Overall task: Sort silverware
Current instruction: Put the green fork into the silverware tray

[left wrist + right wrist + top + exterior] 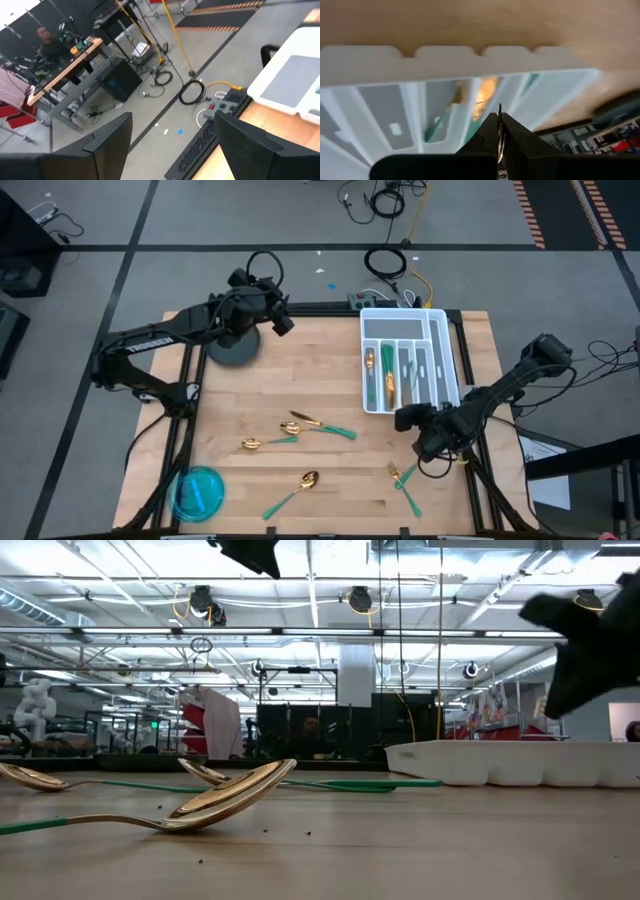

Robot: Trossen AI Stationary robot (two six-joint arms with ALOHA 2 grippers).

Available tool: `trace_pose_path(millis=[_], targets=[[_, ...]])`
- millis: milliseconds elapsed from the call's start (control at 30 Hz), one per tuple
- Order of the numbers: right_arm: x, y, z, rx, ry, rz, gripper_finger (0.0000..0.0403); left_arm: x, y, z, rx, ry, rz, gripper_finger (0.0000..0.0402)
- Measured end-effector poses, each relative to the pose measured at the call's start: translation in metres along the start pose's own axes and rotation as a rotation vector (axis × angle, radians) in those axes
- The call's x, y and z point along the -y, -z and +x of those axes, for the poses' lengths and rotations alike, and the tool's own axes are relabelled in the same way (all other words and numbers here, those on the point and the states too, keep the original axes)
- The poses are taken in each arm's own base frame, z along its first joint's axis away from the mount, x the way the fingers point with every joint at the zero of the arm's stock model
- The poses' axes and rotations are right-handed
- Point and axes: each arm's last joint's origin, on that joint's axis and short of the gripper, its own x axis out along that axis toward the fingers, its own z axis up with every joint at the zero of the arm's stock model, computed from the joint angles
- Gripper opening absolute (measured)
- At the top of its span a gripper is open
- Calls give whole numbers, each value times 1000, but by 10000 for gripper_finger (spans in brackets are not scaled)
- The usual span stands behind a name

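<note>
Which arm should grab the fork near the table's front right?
Right. Its shut gripper hovers by the white tray, just behind that fork. The open left gripper sits at the far left edge.

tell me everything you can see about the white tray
The white tray looks like plastic: a rectangular organiser with one crosswise compartment at its far end and several long slots. It lies flat at the table's far right corner. Gold-headed, green-handled silverware lies in some of the slots. The right gripper, shut, is just off the tray's near end.

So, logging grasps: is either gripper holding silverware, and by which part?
Nothing is held: the left gripper is open and empty, the right gripper shut on nothing by the white tray.
</note>
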Motion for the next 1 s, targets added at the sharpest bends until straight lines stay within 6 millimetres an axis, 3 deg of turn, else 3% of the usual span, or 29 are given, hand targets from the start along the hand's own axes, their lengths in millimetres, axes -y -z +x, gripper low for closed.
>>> trace_pose_path(millis=[233, 400, 767, 1000], targets=[[-26, -1, 16, -48, -46, -100, 0, -3, 2, 3, -17, -10, 4, 287], [-33, 1, 18, -46, -46, -107, 0, -4, 2, 3, -19, -12, 4, 287], [-19, 4, 27, -17, 11, -137, 0, -7, 5, 6, -37, -22, -18, 287], [-17, 8, 33, 88, -38, -181, 0, -7, 5, 6, -38, -22, -17, 287]])
